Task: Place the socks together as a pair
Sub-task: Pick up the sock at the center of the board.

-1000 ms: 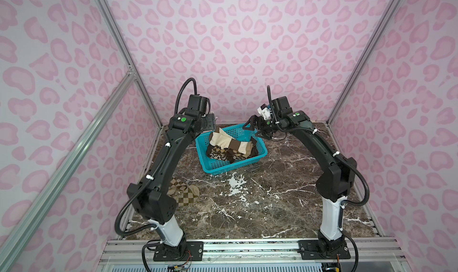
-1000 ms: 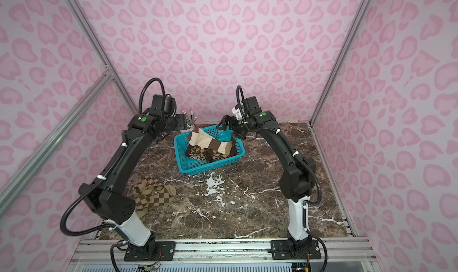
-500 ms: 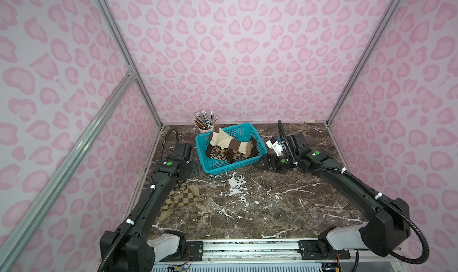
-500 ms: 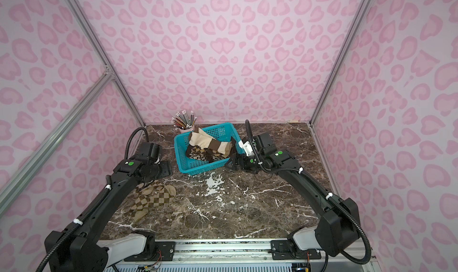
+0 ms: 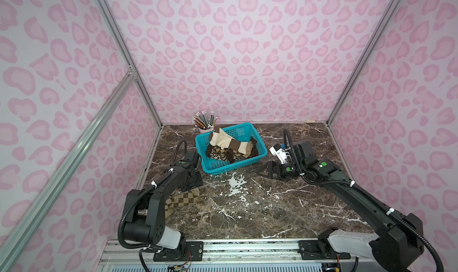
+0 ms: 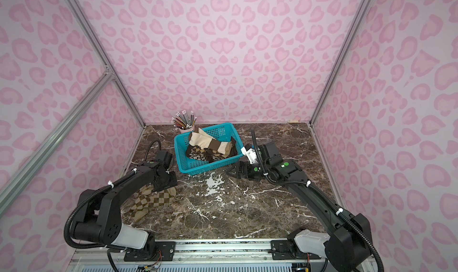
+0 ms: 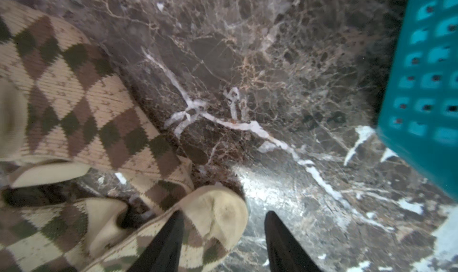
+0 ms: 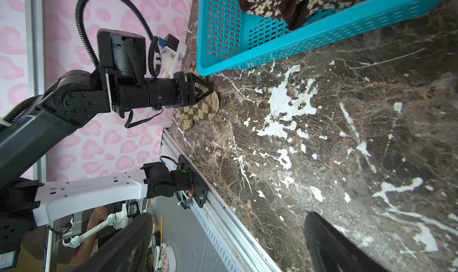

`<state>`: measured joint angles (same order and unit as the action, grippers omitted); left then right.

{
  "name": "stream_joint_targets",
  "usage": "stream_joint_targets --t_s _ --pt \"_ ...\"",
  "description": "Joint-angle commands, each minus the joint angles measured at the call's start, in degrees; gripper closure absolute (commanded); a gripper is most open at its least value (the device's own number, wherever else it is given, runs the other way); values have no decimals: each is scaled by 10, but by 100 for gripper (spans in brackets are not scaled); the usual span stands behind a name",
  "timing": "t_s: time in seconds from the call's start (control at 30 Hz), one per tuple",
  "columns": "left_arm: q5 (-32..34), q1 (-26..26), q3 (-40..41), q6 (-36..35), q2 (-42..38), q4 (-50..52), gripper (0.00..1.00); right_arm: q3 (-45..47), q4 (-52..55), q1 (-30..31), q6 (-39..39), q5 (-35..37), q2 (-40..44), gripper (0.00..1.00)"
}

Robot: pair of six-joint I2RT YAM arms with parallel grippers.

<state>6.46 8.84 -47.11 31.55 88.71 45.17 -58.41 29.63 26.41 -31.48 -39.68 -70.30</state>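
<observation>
Two olive-beige diamond-check socks point(image 5: 184, 200) point(image 6: 153, 198) lie overlapped on the marble at the front left. My left gripper point(image 7: 224, 212) point(image 5: 192, 181) is down on them. Its jaws stand apart, with one finger point(image 7: 168, 238) over a sock's cream toe point(image 7: 218, 213) and the other over bare marble. Several more socks fill the teal basket point(image 5: 233, 164) point(image 6: 205, 166): cream ribbed with a brown band point(image 5: 230, 144), and dark brown with cream flowers point(image 8: 262, 3). My right gripper point(image 8: 226, 215) point(image 5: 262, 171) hangs wide open to the right of the basket, holding nothing.
A pink cup of pencils point(image 5: 205, 123) point(image 6: 184, 122) stands behind the basket's left corner by the back wall. Pink patterned walls close in three sides. An aluminium rail point(image 5: 247, 246) runs along the front edge, carrying both arm bases.
Both arms have dropped from above the basket to table height. The left gripper has moved forward onto the diamond-check socks with its jaws narrowing. The right gripper stays wide open.
</observation>
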Motion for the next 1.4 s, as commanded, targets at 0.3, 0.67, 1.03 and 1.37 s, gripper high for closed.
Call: stream_joint_targets --t_s 0.3,0.67,1.03,1.37 --pt "-10 17 -9 14 20 -26 93 -2 15 -26 26 -10 20 1" --pt "-84 25 -143 36 -232 122 94 38 5 -54 30 -28 40 1" --pt "-74 275 -149 253 -250 -20 94 53 18 -109 64 -49 22 1" --pt "-56 435 -239 341 -129 -93 95 80 57 -188 102 -55 54 1"
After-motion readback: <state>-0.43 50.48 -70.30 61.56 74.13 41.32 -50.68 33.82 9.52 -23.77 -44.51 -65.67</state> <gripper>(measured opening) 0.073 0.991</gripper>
